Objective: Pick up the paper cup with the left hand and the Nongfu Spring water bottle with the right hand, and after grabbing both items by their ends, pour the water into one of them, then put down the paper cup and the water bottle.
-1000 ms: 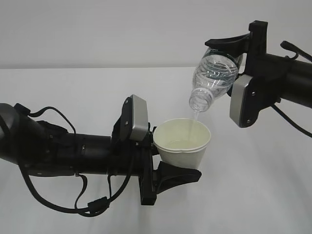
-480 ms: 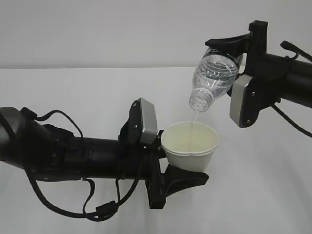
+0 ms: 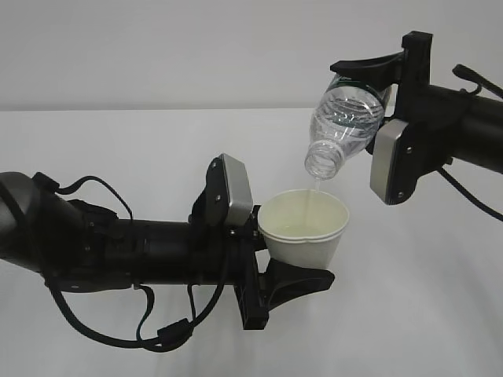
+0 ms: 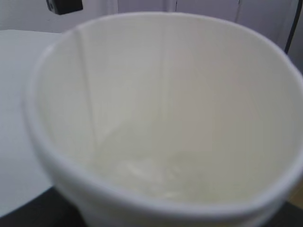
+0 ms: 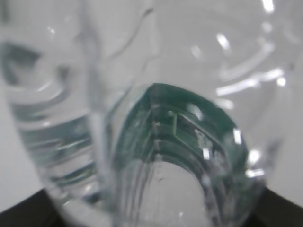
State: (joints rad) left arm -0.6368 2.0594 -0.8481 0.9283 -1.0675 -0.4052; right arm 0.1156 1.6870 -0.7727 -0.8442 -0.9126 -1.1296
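Two things are held in the air above the white worktop (image 3: 118, 141): the paper cup (image 3: 304, 226) and the water bottle (image 3: 343, 127). The cup sits upright at the centre, its rolled rim open to the top and its pale cream inside showing a shallow pool of water (image 4: 151, 172) at the bottom. The left gripper (image 3: 271, 255) pinches the cup by its lower part, one black jaw reaching forward beneath the base and the grey plate (image 3: 236, 190) standing just behind the cup's left side. Above and slightly to the right, the bottle is tipped steeply, its uncapped neck pointing down and left over the cup's mouth. A thin clear stream (image 3: 315, 187) runs from the neck into the cup. The right gripper (image 3: 376, 82) clamps the bottle at its bottom end, one jaw curving over the top of the ribbed body, with the green label partly hidden there. In the right wrist view the clear ribbed plastic (image 5: 156, 142) fills the frame, tinted green. Both black arms reach in from opposite sides, cables looping under the left one.
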